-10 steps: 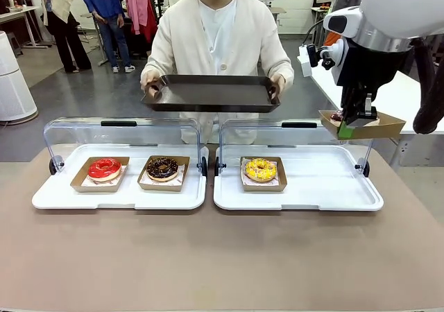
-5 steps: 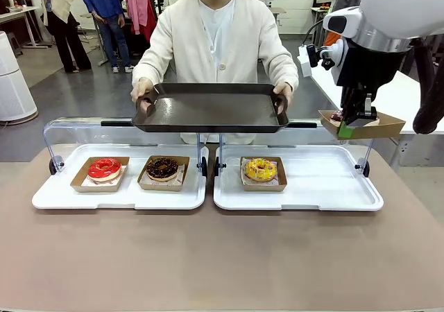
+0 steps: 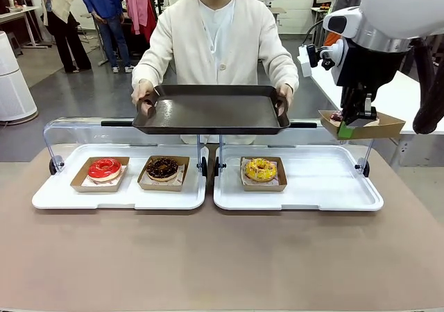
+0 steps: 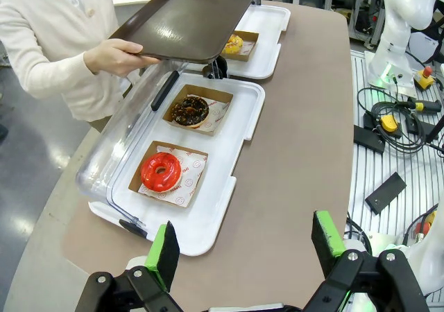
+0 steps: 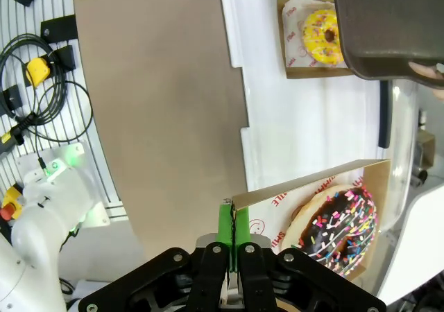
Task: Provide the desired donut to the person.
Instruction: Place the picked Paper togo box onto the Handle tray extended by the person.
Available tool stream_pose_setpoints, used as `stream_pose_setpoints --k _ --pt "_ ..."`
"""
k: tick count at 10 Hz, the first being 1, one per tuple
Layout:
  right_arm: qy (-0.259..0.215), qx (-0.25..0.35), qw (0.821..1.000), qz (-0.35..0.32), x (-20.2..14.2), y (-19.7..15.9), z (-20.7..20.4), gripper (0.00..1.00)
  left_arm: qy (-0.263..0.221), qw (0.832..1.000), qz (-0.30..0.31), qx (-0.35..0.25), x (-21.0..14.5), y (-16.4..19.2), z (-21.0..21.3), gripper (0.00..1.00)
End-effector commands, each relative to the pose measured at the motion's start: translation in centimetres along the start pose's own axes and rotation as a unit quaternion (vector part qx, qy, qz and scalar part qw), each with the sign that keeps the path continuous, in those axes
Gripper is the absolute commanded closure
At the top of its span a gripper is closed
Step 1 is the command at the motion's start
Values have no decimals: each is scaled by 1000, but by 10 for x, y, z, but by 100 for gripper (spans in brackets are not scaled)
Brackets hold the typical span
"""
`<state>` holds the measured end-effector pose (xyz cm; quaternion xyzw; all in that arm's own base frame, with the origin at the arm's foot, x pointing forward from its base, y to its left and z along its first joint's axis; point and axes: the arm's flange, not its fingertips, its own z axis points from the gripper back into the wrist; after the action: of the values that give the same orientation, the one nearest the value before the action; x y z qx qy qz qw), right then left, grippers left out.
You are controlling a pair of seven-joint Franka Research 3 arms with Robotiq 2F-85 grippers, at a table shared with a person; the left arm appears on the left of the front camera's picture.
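Note:
The person (image 3: 215, 31) in a cream cardigan stands at the far side and holds a dark tray (image 3: 211, 109) out level over the display cases. My right gripper (image 3: 356, 120) is shut on the edge of a brown cardboard tray (image 3: 366, 126) and holds it up at the right, above the right case. In that tray lies a chocolate donut with sprinkles (image 5: 341, 222), pinched at the cardboard rim by my right gripper (image 5: 229, 218). My left gripper (image 4: 243, 244) hangs open over the table's near left edge, with nothing between its fingers.
The left white case tray (image 3: 118, 194) holds a red donut (image 3: 104, 168) and a chocolate donut (image 3: 162, 167). The right case tray (image 3: 319, 187) holds a yellow donut (image 3: 260, 168). Both clear lids (image 3: 121, 133) stand raised behind them. Bystanders stand far back left.
The person brought the dark tray forward and lower, out over the cases, then steadied it. My right gripper with the donut tray has stayed in place.

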<state>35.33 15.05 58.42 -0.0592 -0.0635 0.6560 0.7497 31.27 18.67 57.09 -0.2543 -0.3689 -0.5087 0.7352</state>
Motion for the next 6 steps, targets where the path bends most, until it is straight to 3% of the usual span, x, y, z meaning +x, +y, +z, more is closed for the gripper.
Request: stream_pose_setpoints --k 1,4,6 --pt "16 -45 999 21 26 10 25 98 -6 1000 -5 2 0 0 0 0" --pt "-4 -110 994 11 96 -11 85 98 -6 1000 -5 2 0 0 0 0" --pt "-7 -120 993 17 146 -38 89 98 -6 1000 -5 2 0 0 0 0"
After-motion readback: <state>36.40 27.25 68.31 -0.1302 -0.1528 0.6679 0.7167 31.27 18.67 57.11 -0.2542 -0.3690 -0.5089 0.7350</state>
